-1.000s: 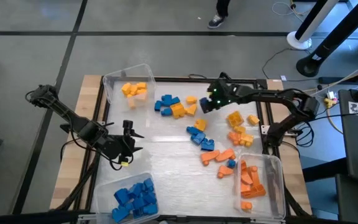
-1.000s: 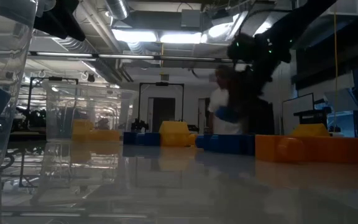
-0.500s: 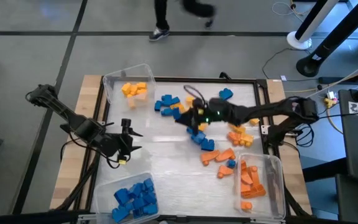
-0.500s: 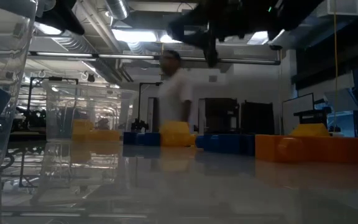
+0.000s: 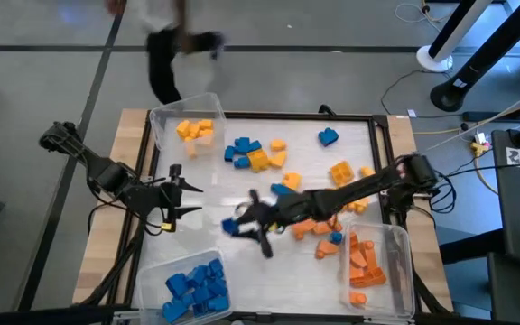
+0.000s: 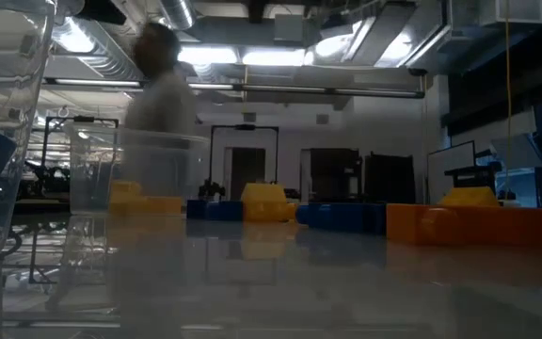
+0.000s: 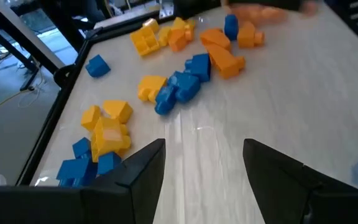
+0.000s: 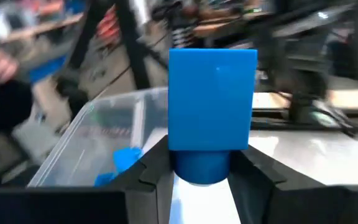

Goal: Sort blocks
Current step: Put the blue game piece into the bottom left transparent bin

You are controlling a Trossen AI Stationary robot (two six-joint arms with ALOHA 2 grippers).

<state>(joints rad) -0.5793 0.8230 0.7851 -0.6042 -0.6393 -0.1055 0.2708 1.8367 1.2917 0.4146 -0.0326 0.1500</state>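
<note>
The right gripper is clamped on one blue block, which stands upright between its two fingers, and it hangs over the bare middle of the table, a little beyond the bin of blue blocks toward the table's center. I judge the step in hand to be the carrying of this block to that bin; the next move calls for bringing it over the bin's open top, lowering it inside the rim and only then parting the fingers. The left gripper waits above the table's left edge, farther from the bin than the right one, with its fingers apart and nothing between them. Between the right gripper and the bin the table is free, so the path looks open. The loose pile of blocks lies beyond the carried block, away from the bin. The bin stands at the table's near edge, so a late release could, in my judgement, send the block over the rim.
</note>
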